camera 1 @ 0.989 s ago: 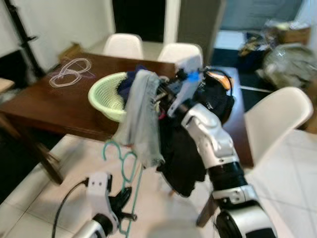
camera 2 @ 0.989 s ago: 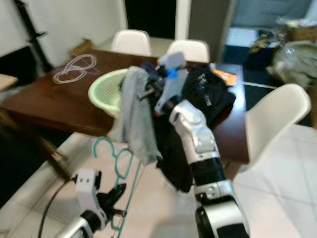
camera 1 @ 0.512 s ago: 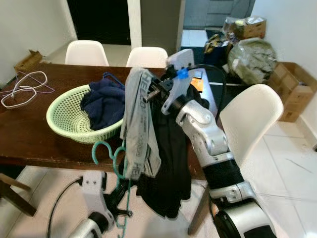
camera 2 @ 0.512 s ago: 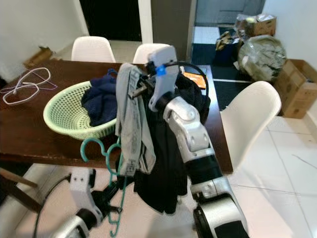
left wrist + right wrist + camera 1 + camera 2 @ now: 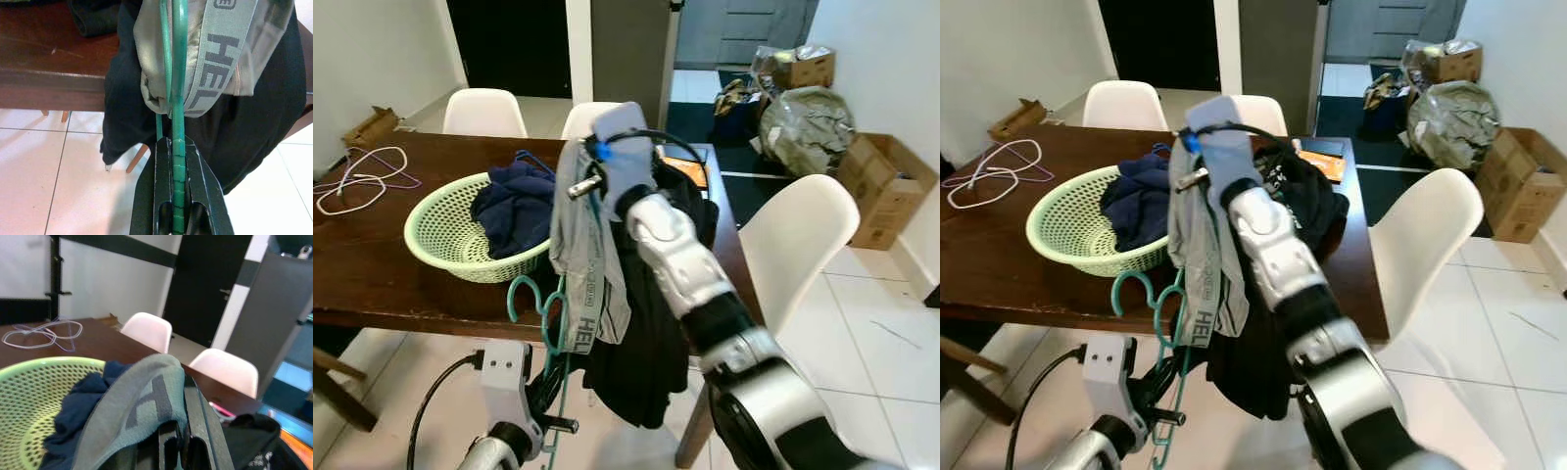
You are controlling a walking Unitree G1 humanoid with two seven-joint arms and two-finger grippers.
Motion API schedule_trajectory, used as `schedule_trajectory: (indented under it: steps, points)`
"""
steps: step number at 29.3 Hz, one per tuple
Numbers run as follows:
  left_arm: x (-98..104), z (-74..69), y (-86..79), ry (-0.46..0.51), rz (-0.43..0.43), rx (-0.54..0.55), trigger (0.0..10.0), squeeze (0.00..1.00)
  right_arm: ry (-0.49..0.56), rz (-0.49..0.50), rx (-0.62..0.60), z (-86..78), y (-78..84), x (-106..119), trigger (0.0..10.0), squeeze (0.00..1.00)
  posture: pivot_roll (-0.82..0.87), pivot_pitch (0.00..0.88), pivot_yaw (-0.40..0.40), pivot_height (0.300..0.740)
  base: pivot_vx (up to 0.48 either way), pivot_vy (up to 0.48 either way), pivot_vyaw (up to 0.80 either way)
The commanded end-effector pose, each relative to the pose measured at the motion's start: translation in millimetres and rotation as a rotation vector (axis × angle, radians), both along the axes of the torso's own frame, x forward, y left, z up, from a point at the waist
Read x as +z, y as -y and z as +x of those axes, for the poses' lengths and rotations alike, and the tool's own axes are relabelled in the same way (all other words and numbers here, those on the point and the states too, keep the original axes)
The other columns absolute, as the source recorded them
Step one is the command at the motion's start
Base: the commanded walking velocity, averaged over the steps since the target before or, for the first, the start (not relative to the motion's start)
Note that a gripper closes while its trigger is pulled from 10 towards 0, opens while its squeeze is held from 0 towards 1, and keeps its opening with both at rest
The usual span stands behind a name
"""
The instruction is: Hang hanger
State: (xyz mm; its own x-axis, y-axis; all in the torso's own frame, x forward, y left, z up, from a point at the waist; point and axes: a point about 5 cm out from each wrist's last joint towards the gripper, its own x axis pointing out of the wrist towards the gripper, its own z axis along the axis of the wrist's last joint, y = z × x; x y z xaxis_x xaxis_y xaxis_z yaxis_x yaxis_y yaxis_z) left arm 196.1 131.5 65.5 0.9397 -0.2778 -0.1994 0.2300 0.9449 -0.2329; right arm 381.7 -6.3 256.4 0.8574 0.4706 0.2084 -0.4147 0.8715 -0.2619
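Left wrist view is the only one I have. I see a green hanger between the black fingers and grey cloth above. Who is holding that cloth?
Observer: The right gripper holds the grey garment up, draped over its fingers.
Operator: Is the hanger's hook free?
Observer: Yes, the hook of the green hanger curls beside the garment, in front of the table edge.
Operator: What is on that table?
Observer: A green basket with dark blue clothes.

The grey garment's waistband point(image 5: 222, 54) reads "HEL", the rest hidden.
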Motion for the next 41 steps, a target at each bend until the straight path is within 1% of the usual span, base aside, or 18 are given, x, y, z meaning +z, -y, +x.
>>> schedule_trajectory:
  steps: [1,7,8,9,11,12,13,14,15,16,18,21,25,27,28,30,34,41]
  points:
    - [5,-0.1,2.9,0.028,0.008,0.005,10.0,0.00,-0.003,-0.013,-0.024,3.8,-1.6,-2,10.0,0.00,0.14,0.000,-0.057,0.740,0.000,0.000,0.00]
    - [7,-3.1,9.2,0.043,0.007,0.019,10.0,0.00,-0.011,0.028,-0.045,12.6,-11.6,17,10.0,0.00,0.19,0.000,-0.115,0.740,0.000,0.000,0.00]
    - [8,-4.9,12.4,0.048,0.002,0.023,10.0,0.00,0.026,0.044,-0.018,10.8,-19.4,25,10.0,0.00,0.21,0.000,-0.135,0.740,0.000,0.000,0.00]
    - [9,-6.2,15.1,0.051,-0.010,0.030,10.0,0.00,0.029,0.019,-0.001,8.3,-27.9,23,10.0,0.00,0.22,0.000,-0.146,0.740,0.000,0.000,0.00]
    - [9,-6.2,15.1,0.051,-0.010,0.030,10.0,0.00,0.029,0.019,-0.001,8.3,-27.9,23,10.0,0.00,0.22,0.000,-0.146,0.740,0.000,0.000,0.00]
    - [11,-8.7,20.9,0.055,-0.032,0.036,10.0,0.00,-0.027,-0.080,-0.008,4.7,-36.0,-5,10.0,0.00,0.20,0.000,-0.165,0.740,0.000,0.000,0.00]
    - [11,-8.7,20.9,0.055,-0.032,0.036,10.0,0.00,-0.027,-0.080,-0.008,4.7,-36.0,-5,10.0,0.00,0.20,0.000,-0.165,0.740,0.000,0.000,0.00]
    - [11,-9.9,22.7,0.055,-0.039,0.037,10.0,0.00,-0.058,-0.122,-0.022,3.7,-35.5,-19,10.0,0.00,0.20,0.000,-0.159,0.740,0.000,0.000,0.00]
    - [11,-13.1,24.8,0.052,-0.053,0.039,10.0,0.00,-0.106,-0.194,-0.078,3.9,-26.2,-46,10.0,0.00,0.20,0.000,-0.155,0.740,0.000,0.000,0.00]
    - [11,-13.1,24.8,0.052,-0.053,0.039,10.0,0.00,-0.106,-0.194,-0.078,3.9,-26.2,-46,10.0,0.00,0.20,0.000,-0.155,0.740,0.000,0.000,0.00]
    - [11,-15.1,25.5,0.050,-0.062,0.032,10.0,0.00,-0.172,-0.194,-0.127,6.3,-12.8,-62,10.0,0.00,0.20,0.000,-0.151,0.740,0.000,0.000,0.00]
    - [12,-16.0,25.6,0.050,-0.073,0.031,10.0,0.00,-0.210,-0.180,-0.155,8.3,-4.1,-69,10.0,0.00,0.20,0.000,-0.150,0.740,0.000,0.000,0.00]
    - [12,-16.0,25.4,0.051,-0.069,0.032,10.0,0.00,-0.231,-0.155,-0.193,11.5,5.0,-70,10.0,0.00,0.20,0.000,-0.147,0.740,0.000,0.000,0.00]
    - [12,-16.3,24.3,0.052,-0.065,0.037,10.0,0.00,-0.254,-0.105,-0.266,16.7,19.2,-69,10.0,0.01,0.21,0.000,-0.144,0.740,0.000,0.000,0.00]
    - [12,-16.3,24.3,0.052,-0.065,0.037,10.0,0.00,-0.254,-0.105,-0.266,16.7,19.2,-69,10.0,0.01,0.21,0.000,-0.144,0.740,0.000,0.000,0.00]
    - [12,-16.5,23.0,0.053,-0.064,0.041,10.0,0.00,-0.267,-0.071,-0.321,19.9,29.8,-68,10.0,0.03,0.21,0.000,-0.144,0.740,0.000,0.000,0.00]
    - [12,-16.6,20.6,0.053,-0.064,0.048,10.0,0.00,-0.274,-0.050,-0.358,21.5,36.3,-68,10.0,0.04,0.21,0.000,-0.137,0.740,0.000,0.000,0.00]
    - [12,-14.9,18.0,0.055,-0.062,0.051,10.0,0.00,-0.285,-0.027,-0.375,21.8,38.1,-68,10.0,0.07,0.22,0.000,-0.132,0.740,0.000,0.000,0.00]
